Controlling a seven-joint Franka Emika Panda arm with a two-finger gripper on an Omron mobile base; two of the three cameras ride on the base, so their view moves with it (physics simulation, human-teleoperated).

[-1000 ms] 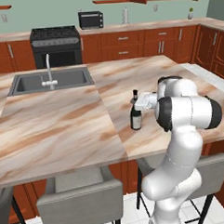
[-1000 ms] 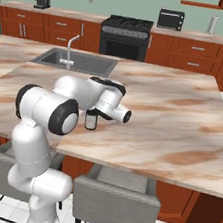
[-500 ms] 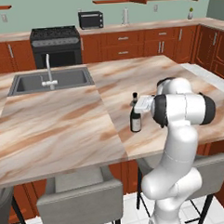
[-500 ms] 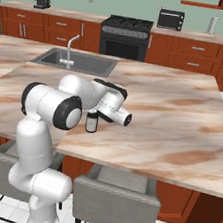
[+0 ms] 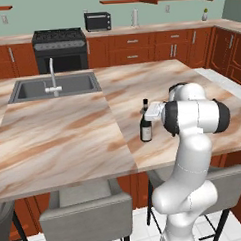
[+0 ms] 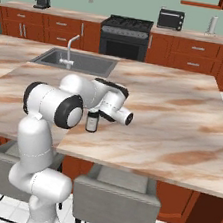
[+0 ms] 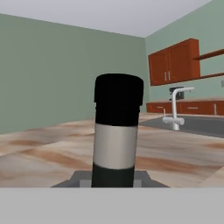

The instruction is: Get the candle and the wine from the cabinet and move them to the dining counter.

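Item: wine [image 5: 146, 127] | location: upright on dining counter [image 5: 68, 130], near its stool-side edge | gripper [image 5: 151, 111]: jaws clamped on bottle neck, contact partly hidden | handling: part jaws fully, withdraw level, avoid tipping | candle: unlocated

Dining counter [image 5: 68, 140]: veined marble top, sink [image 5: 53, 88] with faucet [image 5: 52, 78] set into far left part. Wine [image 5: 146, 125] stood upright on top, near front edge, right of centre seam.
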